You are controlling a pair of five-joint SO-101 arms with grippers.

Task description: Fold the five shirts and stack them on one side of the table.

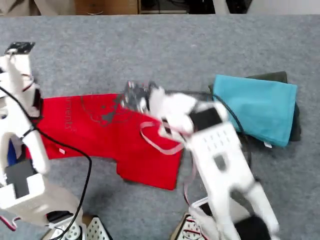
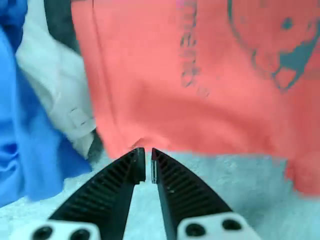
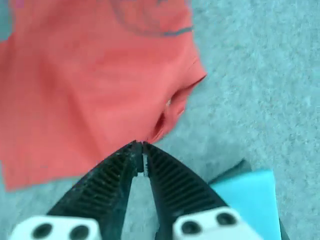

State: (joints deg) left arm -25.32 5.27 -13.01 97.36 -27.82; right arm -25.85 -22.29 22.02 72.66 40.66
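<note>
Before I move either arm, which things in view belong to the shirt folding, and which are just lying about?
Job: red printed shirt, spread flat; teal folded shirt; dark folded shirt beneath it; blue crumpled shirt; white crumpled shirt.
Lying about: black cable; grey felt tabletop; white perforated plate.

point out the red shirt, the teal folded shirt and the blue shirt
red shirt (image 1: 100,132): high view, middle of its fabric
teal folded shirt (image 1: 255,107): high view, centre of top face
blue shirt (image 2: 20,140): left wrist view, on a fold
</note>
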